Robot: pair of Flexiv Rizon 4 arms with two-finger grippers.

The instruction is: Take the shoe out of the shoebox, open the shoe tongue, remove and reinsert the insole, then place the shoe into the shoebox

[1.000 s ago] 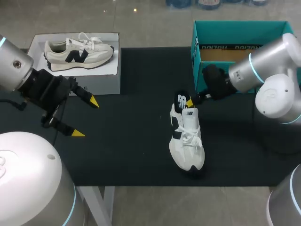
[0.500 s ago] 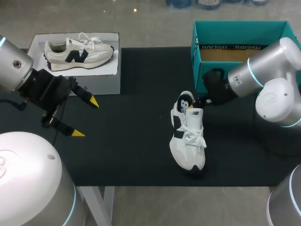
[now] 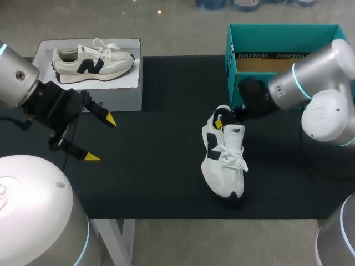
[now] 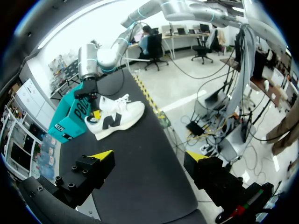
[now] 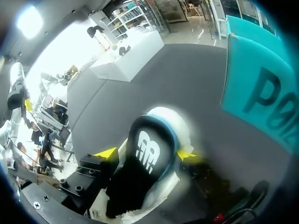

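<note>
Shoe: you will find the white shoe (image 3: 223,166) with the black side mark out of the box. It stands on its sole on the black table top (image 3: 155,166), heel toward the shoebox and toe toward the near edge.
Shoebox: the teal shoebox (image 3: 280,37) sits at the far right of the table with its top open. The shoe's heel is near its front left corner, apart from the wall.
Insole: the black insole (image 5: 148,140) has a white logo and a blue rim. Its heel end shows at the shoe's heel opening, with the white collar curving round behind it.
Right gripper: the right gripper (image 5: 145,154) is clenched on the insole's heel end, with one yellow tip against each side of it. In the head view you see the arm come in from the right, in front of the shoebox, with one yellow tip showing just inside the heel opening.
Left gripper: the left gripper (image 3: 101,138) is released, its yellow tips spread wide with nothing between them. It hangs over the left part of the table, well apart from the shoe.
Left wrist view: from here the shoe lies far ahead of the open fingers, side mark facing you, just beside the teal box with the right arm above it.
White box: a white box (image 3: 119,94) stands at the far left — a pale sneaker (image 3: 91,60) with a dark side mark shows on its top. You cannot tell whether it is a real shoe or a print.
</note>
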